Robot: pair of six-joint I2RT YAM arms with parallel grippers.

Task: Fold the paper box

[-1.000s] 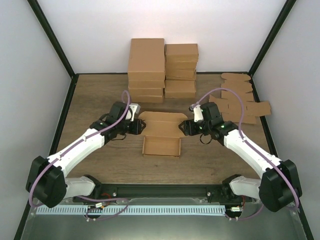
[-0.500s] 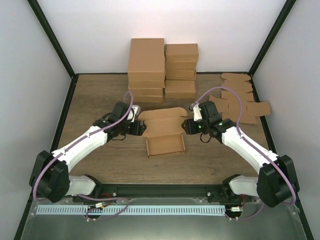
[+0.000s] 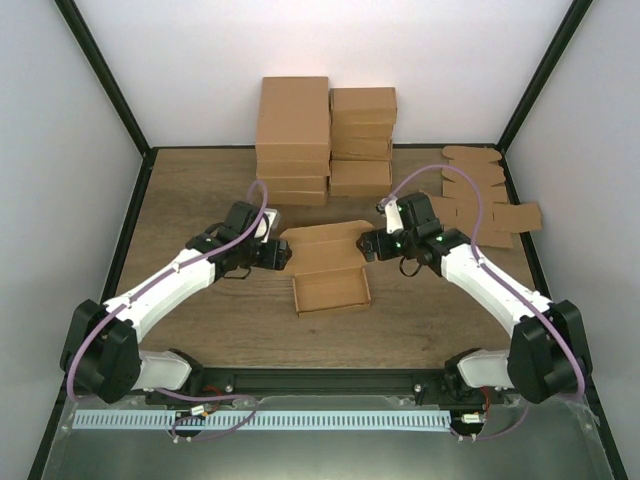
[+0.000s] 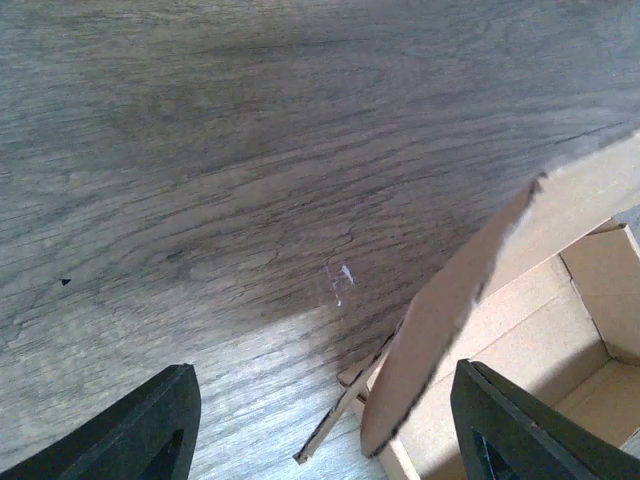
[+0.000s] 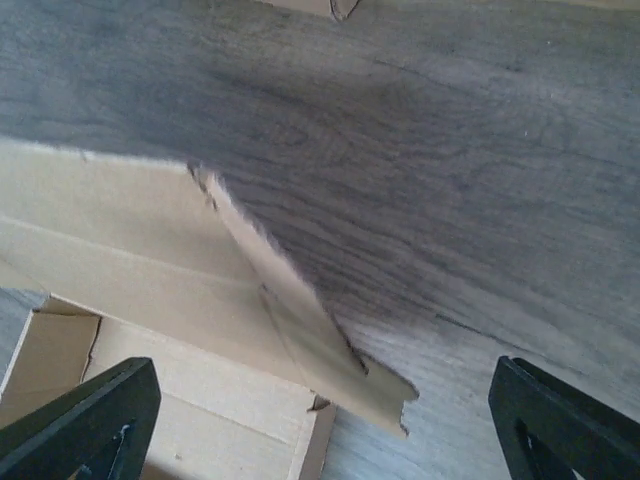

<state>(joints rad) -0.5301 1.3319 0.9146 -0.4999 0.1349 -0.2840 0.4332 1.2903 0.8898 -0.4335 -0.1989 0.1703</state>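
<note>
Mid-table, on the wood-grain table (image 3: 200, 190): the paper box (image 3: 330, 292) sits between the two arms, part-formed. Its shallow open tray faces the near edge, and the broad rear flap stands tilted up behind it, the whole piece slightly skewed. Left gripper (image 3: 276, 255) is at the flap's left end, right gripper (image 3: 369, 246) at its right end, both raised above the surface. Left wrist view: dark fingers (image 4: 140, 430) spread wide, with the flap's side edge rising between them, nearer the right-hand finger and clear of both. Jaws released, nothing pinched. Right wrist view: fingers (image 5: 90, 420) sit at the far corners of the frame, with the flap and a tray corner lying between them, untouched. Jaws released there too. Back edge of table: stack of ready-made brown cartons (image 3: 320, 140), two columns against the wall. Far right corner: loose flat brown blanks (image 3: 480, 200), overlapping, well apart from the box. Purple cables (image 3: 440, 180) loop above each wrist.
</note>
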